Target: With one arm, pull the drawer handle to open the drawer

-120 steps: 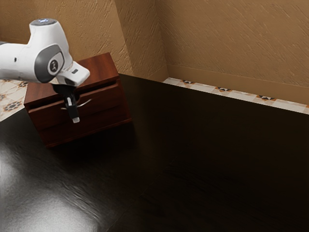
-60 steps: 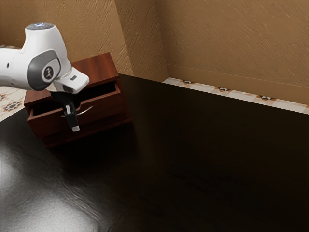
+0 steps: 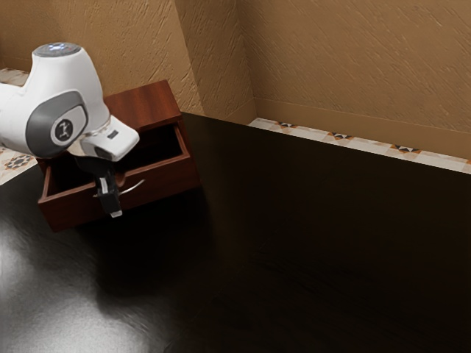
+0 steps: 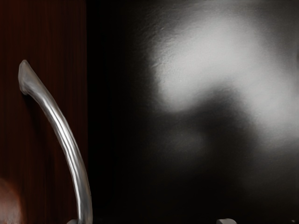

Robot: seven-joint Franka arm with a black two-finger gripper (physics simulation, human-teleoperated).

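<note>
Tabletop (image 3: pixel 309 243): dark, glossy, with a broad pale sheen near the exterior view's lower left. Behind it are textured tan walls (image 3: pixel 353 59) meeting in a corner, with a strip of patterned floor tiles (image 3: pixel 368 143) at their foot.

Arm (image 3: pixel 51 110): my white arm comes in from the exterior view's left. Its last link is bent over so the hand points straight down in front of the cabinet. The wrist housing hangs above the open drawer and hides part of its inside.

Cabinet (image 3: pixel 143 103): reddish-brown wood, standing at the tabletop's far corner on the exterior view's left.

Drawer (image 3: pixel 158 180): pulled well out of the cabinet toward the camera. Its dark interior is open from above, and its front panel stands clear of the cabinet face.

Handle (image 3: pixel 131 188): a thin curved metal bar on the drawer front. In the wrist view the handle (image 4: pixel 60 135) arcs across the wood of the front panel and runs down beside one of my fingertips.

Gripper (image 3: pixel 112 206): its fingers point down, level with the handle. The jaws stand wide apart with the bar between them, close against one finger, so I hook it rather than clamp it. Nothing stands between the drawer and the rest of the tabletop.
</note>
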